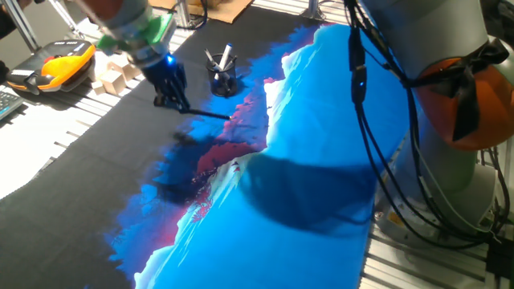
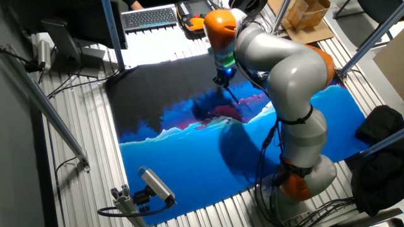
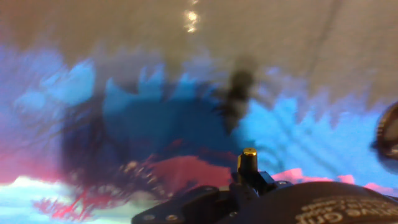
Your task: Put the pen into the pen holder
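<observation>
My gripper (image 1: 178, 103) is shut on the pen (image 1: 210, 115), a thin dark stick that juts out to the right, held nearly level well above the black and blue mat. The pen holder (image 1: 225, 83), a squat black cup with a whitish pen and another in it, stands just behind and to the right of the gripper. In the other fixed view the gripper (image 2: 223, 81) holds the pen (image 2: 231, 94) slanting down; the arm hides the holder. The hand view is blurred; the pen's pale end (image 3: 247, 158) sticks up from the hand, and a dark round rim (image 3: 388, 138) shows at the right edge.
Pale wooden blocks (image 1: 115, 74) stand left of the gripper, and an orange and yellow device (image 1: 68, 61) lies beyond them. A keyboard (image 2: 150, 16) lies at the table's far side. The arm's grey body (image 2: 287, 69) leans over the mat (image 1: 321, 160).
</observation>
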Controlling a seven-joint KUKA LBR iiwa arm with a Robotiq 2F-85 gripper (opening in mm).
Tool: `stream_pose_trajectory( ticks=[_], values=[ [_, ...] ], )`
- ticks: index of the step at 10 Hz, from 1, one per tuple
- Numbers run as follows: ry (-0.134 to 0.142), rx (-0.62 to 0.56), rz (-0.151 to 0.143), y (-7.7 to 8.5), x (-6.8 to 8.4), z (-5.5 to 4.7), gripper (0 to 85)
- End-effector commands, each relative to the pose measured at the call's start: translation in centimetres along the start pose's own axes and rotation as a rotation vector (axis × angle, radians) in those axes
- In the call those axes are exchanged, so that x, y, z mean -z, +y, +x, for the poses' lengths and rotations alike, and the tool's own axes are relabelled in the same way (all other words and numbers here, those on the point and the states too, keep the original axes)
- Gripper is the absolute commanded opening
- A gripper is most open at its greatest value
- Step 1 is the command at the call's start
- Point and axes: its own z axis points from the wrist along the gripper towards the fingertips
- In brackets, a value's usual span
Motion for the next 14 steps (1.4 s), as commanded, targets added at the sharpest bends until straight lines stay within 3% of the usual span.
stream_pose_trajectory(
  ticks=[1, 2, 6, 9, 11, 14],
  values=[
    [-0.012, -0.006, 0.003, -0.6, 0.2, -0.2, 0.0],
    [-0.033, -0.006, 0.018, -1.4, 0.5, -0.3, 0.0],
    [-0.131, -0.076, 0.025, -5.0, 1.4, -0.4, 0.0],
    [-0.174, -0.138, 0.005, -6.0, 1.7, -0.1, 0.0],
    [-0.181, -0.140, 0.003, -6.9, 1.9, -0.1, 0.0],
    [-0.177, -0.165, -0.033, -7.1, 1.9, -0.1, 0.0]
  ],
)
